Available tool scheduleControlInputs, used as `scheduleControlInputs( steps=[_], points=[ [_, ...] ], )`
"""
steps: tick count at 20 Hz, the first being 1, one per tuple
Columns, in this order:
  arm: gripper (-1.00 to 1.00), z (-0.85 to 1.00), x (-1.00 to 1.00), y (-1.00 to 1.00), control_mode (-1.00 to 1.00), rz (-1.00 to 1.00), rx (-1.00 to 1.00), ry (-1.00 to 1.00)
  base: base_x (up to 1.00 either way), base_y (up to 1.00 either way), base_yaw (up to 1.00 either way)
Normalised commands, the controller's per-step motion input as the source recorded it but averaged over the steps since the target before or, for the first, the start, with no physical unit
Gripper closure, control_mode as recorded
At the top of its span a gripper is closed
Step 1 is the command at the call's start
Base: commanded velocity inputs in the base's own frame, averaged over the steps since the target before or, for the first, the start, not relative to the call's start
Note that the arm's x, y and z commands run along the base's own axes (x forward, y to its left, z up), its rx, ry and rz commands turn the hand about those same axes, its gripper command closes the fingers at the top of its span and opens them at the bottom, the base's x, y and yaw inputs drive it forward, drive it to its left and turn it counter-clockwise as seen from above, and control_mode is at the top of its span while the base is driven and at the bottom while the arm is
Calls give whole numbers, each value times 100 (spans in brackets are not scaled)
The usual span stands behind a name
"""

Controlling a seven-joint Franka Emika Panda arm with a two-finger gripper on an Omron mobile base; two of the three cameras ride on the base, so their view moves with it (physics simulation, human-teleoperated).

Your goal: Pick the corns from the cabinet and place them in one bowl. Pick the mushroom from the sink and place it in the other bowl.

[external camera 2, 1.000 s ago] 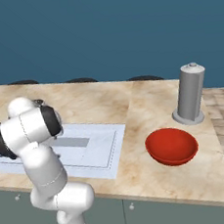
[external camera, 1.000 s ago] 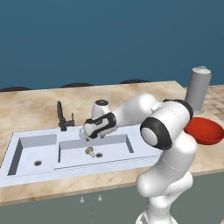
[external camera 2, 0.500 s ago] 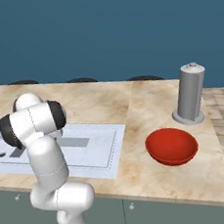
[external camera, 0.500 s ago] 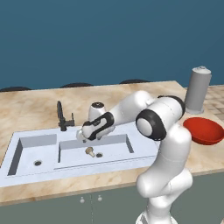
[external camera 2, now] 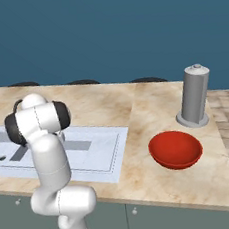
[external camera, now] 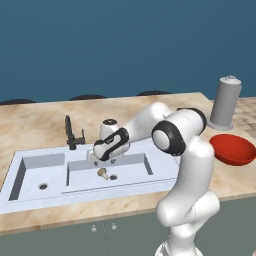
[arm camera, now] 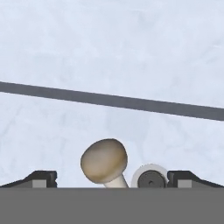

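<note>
Arm: we reach forward and to our left, elbow bent, forearm angled downward, hand low. Gripper (arm camera: 112, 179): pointing down, jaws spread wide, nothing between the fingertips (arm camera: 41, 177).

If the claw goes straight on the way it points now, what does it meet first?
Probably the mushroom, which lies between the open claw's tips on the sink floor beside the drain. Depth is uncertain.

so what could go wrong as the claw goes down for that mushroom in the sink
1. The mushroom lies on its side beside the round drain, so a tip of the open claw could land on the drain instead of the basin floor.
2. Its rounded cap may roll or squirt out as the tips close.
3. The black tap stands close to the hand and could be clipped on the lift.
</note>
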Motion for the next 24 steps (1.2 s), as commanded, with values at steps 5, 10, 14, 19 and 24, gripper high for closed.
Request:
scheduleControlInputs(
  steps=[5, 10, 14, 19, 24],
  points=[
    [-100, -10, -3, 4, -100, -7, 0, 3, 0, 0, 0],
    [-100, -8, -9, 4, -100, -6, 0, 1, 0, 0, 0],
    [-100, -12, -10, 1, -100, -6, 0, 0, 0, 0, 0],
    [-100, -14, -8, 0, -100, -7, 0, 0, 0, 0, 0],
    [-100, -13, 0, 0, -100, -8, 0, 0, 0, 0, 0]
  ],
)
